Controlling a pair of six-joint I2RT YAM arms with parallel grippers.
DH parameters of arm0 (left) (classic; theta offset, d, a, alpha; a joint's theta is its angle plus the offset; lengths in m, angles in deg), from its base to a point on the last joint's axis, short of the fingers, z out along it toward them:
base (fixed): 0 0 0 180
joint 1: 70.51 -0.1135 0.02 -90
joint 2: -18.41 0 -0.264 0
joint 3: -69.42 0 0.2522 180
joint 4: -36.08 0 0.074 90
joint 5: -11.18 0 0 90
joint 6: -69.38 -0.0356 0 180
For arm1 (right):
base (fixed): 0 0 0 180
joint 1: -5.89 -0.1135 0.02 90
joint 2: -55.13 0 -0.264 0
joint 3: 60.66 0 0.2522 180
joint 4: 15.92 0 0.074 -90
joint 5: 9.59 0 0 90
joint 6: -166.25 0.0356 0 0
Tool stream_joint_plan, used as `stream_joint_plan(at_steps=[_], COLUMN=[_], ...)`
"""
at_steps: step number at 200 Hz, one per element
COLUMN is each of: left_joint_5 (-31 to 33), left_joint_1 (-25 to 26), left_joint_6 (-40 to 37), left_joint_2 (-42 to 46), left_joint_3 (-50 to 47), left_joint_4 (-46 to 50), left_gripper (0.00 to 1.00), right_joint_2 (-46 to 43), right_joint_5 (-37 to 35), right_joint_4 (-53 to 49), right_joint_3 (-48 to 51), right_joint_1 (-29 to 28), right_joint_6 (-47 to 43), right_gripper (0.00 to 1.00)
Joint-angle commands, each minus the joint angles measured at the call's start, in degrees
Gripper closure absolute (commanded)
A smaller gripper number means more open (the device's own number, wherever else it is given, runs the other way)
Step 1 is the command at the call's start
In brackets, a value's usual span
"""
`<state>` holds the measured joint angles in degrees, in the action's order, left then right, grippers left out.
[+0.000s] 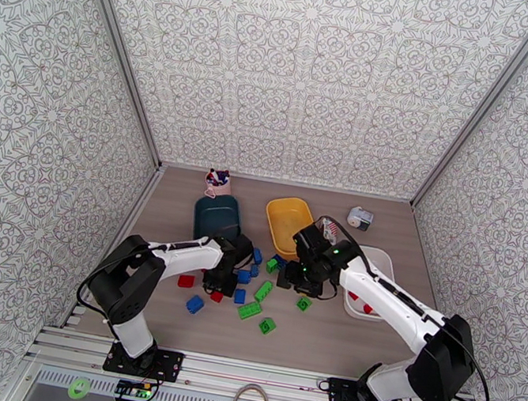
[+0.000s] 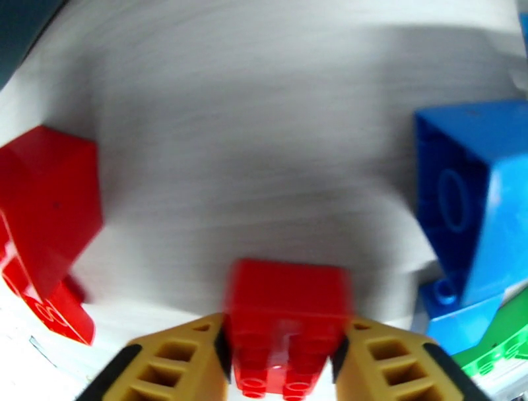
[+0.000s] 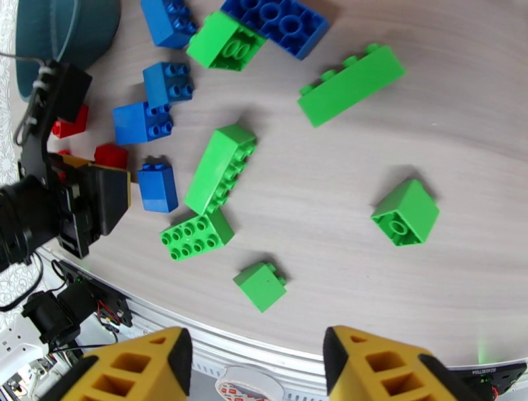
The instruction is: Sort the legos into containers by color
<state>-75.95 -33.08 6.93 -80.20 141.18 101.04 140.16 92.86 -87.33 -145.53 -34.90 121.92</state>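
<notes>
**Near:** the left gripper [image 2: 285, 328], with its jaws closed against the two sides of a small red studded plastic brick [image 2: 288, 290], low over the pale wood-grain table [image 2: 264, 132]. Blur hides whether the brick is clear of the surface.

**Alongside:** the right gripper [image 3: 257, 339], with its jaws apart and empty, hangs above loose green plastic bricks [image 3: 221, 168].

**Farther:** the dark teal plastic bin [image 1: 217, 216] lies just beyond the left gripper. The yellow plastic bin [image 1: 286, 221] is to its right. The white plastic bin [image 1: 381, 257] is rightmost, partly under the right arm, with red pieces [image 1: 353, 296] showing inside.

**Governing relation (judged):** red belongs in the white bin. That bin lies to the left gripper's right, across the brick pile, with the right arm standing between and nearer to it.
</notes>
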Motion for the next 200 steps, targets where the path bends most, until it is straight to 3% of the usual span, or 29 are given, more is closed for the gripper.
stream_joint_plan(at_steps=[1, 55, 101, 145, 200], left_joint_5=[-0.55, -2.16, -13.06, -24.21, -33.88], left_joint_1=[2.03, 4.16, 4.27, 6.83, 13.41], left_joint_6=[2.12, 6.26, 8.31, 12.41, 17.68], left_joint_2=[2.77, 9.39, 10.18, -0.19, -20.22], left_joint_3=[-0.35, 2.97, 9.2, 19.55, 41.03], left_joint_4=[0.35, 3.47, -2.98, -12.4, -19.16], left_gripper=[0.62, 0.65, 0.65, 0.65, 0.65], right_joint_2=[-2.27, -3.85, -5.89, -10.31, -17.68], right_joint_5=[-2.15, -1.72, -0.22, 2.0, 4.42], right_joint_4=[-1.57, -2.64, -2.95, -3.15, -6.25], right_joint_3=[-0.35, 0.1, 0.25, 1.18, 2.64], right_joint_1=[1.77, 7.1, 14.16, 24.0, 35.76], right_joint_6=[0.0, -1.93, -2.86, -2.75, -3.78], right_gripper=[0.43, 0.44, 0.45, 0.43, 0.43])
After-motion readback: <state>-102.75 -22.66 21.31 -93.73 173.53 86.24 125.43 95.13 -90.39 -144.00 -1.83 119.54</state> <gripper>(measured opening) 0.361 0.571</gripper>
